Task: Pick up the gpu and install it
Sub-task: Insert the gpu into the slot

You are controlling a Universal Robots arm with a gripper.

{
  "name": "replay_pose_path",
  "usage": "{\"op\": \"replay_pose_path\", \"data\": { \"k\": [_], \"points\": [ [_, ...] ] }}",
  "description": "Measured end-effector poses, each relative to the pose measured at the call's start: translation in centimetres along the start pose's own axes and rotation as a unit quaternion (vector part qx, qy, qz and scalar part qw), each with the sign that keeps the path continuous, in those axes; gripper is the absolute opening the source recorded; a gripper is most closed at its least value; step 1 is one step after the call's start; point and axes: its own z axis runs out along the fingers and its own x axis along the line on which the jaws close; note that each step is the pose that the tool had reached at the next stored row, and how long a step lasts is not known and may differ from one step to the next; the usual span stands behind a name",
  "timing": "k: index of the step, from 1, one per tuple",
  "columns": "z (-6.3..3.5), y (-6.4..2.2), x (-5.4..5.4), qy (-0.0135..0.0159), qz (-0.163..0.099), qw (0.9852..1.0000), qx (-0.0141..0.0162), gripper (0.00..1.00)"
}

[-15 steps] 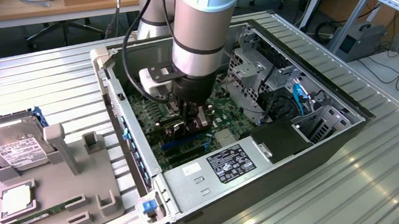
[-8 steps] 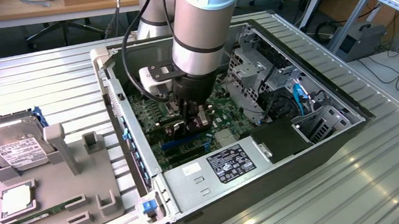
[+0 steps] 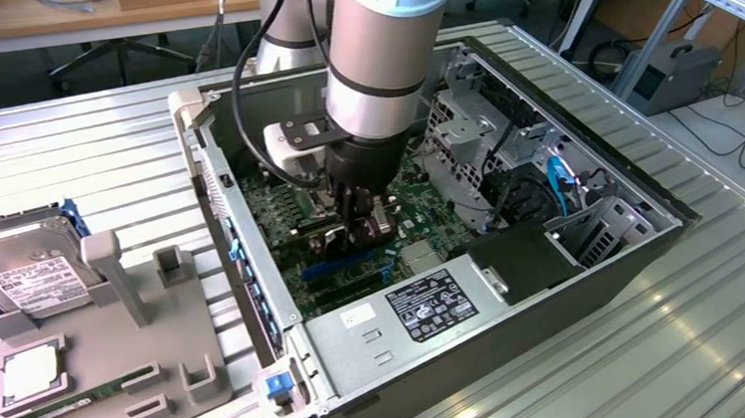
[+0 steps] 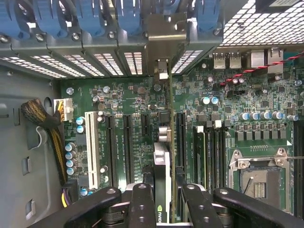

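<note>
Black gripper (image 4: 166,202) fingers (image 4: 142,204) sit clamped on the gpu (image 4: 163,156), one on each flat face. It stands edge-on over the motherboard (image 4: 128,104), in line with the long slots (image 4: 127,142); whether it's seated I can't tell. Its long axis runs along those slots, silver bracket (image 4: 164,40) pointing to the motherboard's rear edge. I'd judge it light and stiff but fragile: hold the faces, press evenly, never twist.
</note>
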Motion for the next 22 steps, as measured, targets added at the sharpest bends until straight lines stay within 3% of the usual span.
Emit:
{"op": "replay_pose_path", "data": {
  "k": [2, 5, 16, 22],
  "points": [
    [0.0, -0.01, 0.0, 0.0008, 0.0, 1.0, -0.0001, 0.27],
    [0.0, -0.01, 0.0, 0.0052, 0.0, 1.0, 0.0001, 0.27],
    [0.05, -0.01, -0.01, 0.005, 0.001, 1.0, 0.0001, 0.27],
    [0.05, -0.01, -0.01, 0.0023, 0.002, 1.0, 0.0, 0.27]
  ]
}}
